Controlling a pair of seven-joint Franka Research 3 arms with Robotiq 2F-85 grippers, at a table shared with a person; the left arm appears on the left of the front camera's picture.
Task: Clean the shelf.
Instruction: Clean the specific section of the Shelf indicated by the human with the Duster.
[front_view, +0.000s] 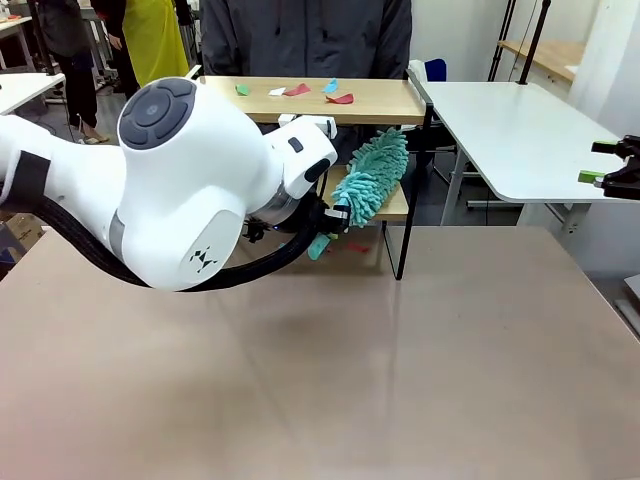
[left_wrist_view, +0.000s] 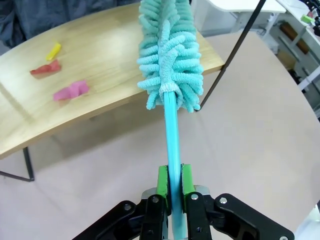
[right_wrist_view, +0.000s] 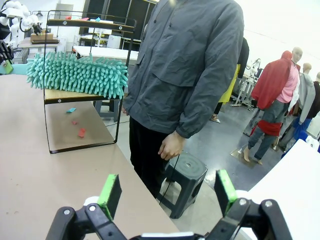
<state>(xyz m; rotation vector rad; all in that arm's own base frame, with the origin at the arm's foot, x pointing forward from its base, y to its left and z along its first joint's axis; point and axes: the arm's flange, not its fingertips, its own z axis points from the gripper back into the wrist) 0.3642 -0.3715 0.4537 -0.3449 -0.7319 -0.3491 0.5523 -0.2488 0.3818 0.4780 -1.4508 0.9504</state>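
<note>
The shelf (front_view: 400, 100) stands at the table's far edge, its two wooden boards on a thin black frame. My left gripper (front_view: 328, 224) (left_wrist_view: 171, 179) is shut on the teal handle of a fluffy teal duster (front_view: 374, 176) (left_wrist_view: 170, 60). The duster's head lies over the right end of the lower board (left_wrist_view: 110, 70). Coloured paper scraps (front_view: 340, 98) lie on the top board, and yellow, red and pink scraps (left_wrist_view: 70, 91) on the lower one. My right gripper (front_view: 597, 162) (right_wrist_view: 167, 192) hangs open and empty off the table's right side, far from the shelf (right_wrist_view: 60, 95).
A person in a grey jacket (front_view: 305, 35) (right_wrist_view: 185, 65) stands right behind the shelf. Red and teal scraps (right_wrist_view: 80, 132) lie on the table under it. A white table (front_view: 510, 130) stands at the right, a dark stool (right_wrist_view: 185, 172) on the floor.
</note>
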